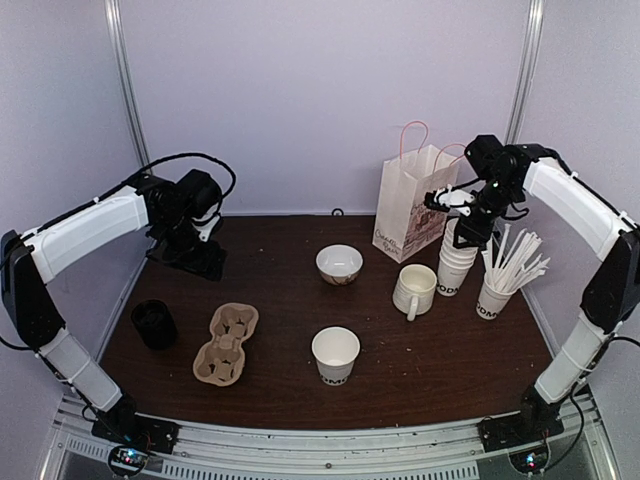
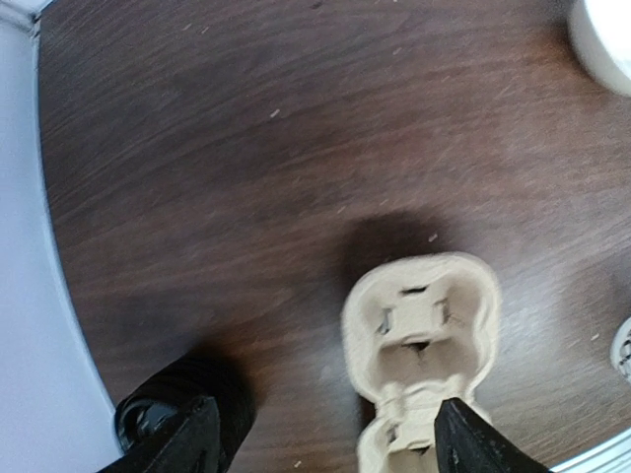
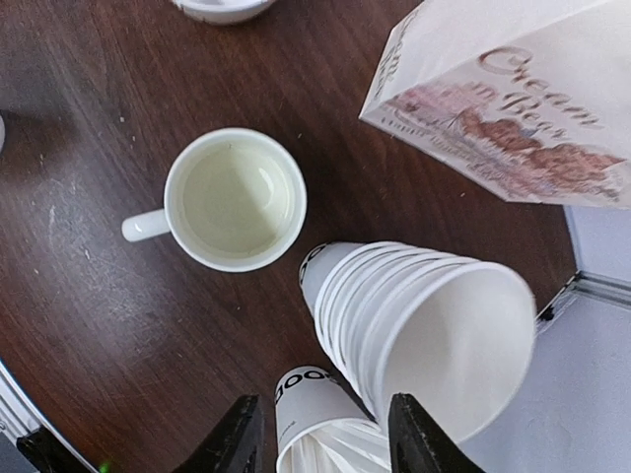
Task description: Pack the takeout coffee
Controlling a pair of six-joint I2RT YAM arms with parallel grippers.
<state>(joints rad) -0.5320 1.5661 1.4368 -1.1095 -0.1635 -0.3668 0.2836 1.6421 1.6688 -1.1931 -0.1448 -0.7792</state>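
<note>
Paper cup [image 1: 335, 353], lidless, upright at 6 o'clock on counter [image 1: 280, 250]; long axis vertical, mouth up, lettering low. Stacked cups [image 1: 458, 255] upright at 3 o'clock beneath right gripper [image 3: 320, 434], jaws spread. Left gripper [image 2: 325, 443] at 10 o'clock, jaws spread. Dark wood surface; lilac walls [image 1: 300, 100].

left arm [image 1: 90, 230], right arm [image 1: 575, 205], raised (jaws apart)
</note>
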